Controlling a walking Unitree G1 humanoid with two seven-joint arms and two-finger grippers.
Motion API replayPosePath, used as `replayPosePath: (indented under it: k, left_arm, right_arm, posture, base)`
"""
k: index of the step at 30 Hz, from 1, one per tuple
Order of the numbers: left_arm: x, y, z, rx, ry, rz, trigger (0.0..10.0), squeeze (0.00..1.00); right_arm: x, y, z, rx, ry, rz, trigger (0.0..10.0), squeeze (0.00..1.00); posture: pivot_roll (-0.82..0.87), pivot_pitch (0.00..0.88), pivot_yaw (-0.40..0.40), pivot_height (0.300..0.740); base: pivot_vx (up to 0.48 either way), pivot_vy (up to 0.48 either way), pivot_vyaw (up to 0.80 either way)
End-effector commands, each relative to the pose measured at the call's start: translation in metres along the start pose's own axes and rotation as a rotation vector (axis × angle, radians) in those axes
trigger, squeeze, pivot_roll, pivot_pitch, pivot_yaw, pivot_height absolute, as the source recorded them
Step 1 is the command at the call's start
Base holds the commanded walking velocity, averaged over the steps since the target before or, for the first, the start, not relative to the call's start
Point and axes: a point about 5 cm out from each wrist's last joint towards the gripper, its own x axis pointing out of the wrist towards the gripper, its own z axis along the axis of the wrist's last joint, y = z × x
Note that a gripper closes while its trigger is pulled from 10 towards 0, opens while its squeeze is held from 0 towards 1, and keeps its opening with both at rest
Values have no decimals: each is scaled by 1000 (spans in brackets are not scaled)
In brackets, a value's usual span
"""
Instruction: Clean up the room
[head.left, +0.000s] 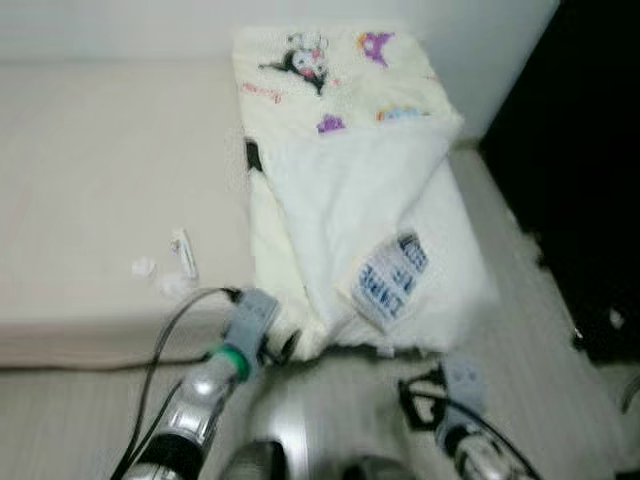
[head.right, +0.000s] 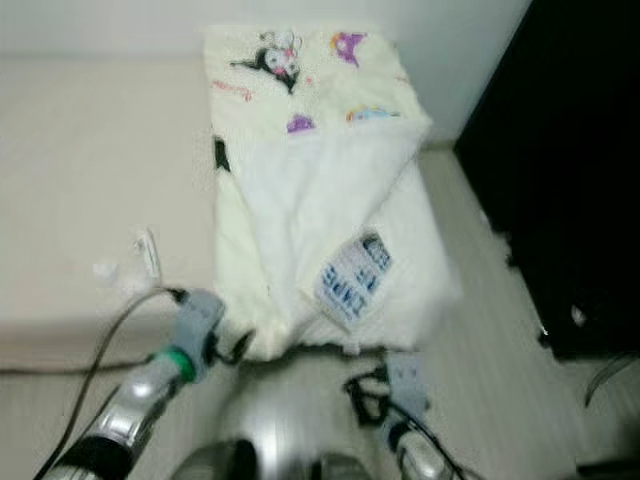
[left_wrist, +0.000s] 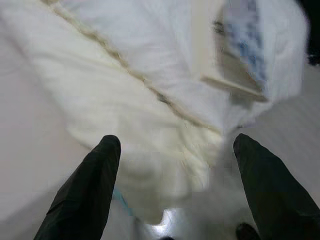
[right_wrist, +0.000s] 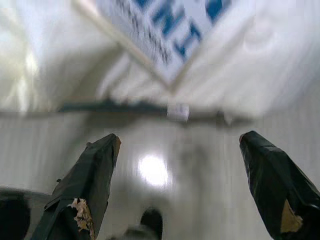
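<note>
A folded cream cartoon-print quilt (head.left: 340, 170) lies on the right end of the beige mattress (head.left: 100, 180). The left gripper (left_wrist: 172, 150), spread wide, hovers at the quilt's near corner. The right gripper (right_wrist: 180, 145), also wide, hangs over the floor just short of the quilt.

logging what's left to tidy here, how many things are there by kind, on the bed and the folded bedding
folded cartoon-print blanket: 1
white blue-lettered card lying on the blanket: 1
small white scraps on the beige mattress: about 3, too blurred to tell what they are
total: about 5

Both tools hang open just short of the blanket's near edge, left tool and right tool.
</note>
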Motion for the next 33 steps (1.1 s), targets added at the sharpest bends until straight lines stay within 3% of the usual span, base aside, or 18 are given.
replayPosePath:
  k: [1,33]
  left_arm:
    - [-4,0,-9,-12,30,1,10000,0]
    - [-3,0,-8,-15,32,-3,10000,0]
  right_arm:
    - [-7,4,-13,27,41,-3,10000,0]
    - [-7,4,-13,20,46,0,10000,0]
  posture:
    - [26,113,31,724]
    - [26,113,31,724]
  base:
    - [0,0,0]
    - [0,0,0]
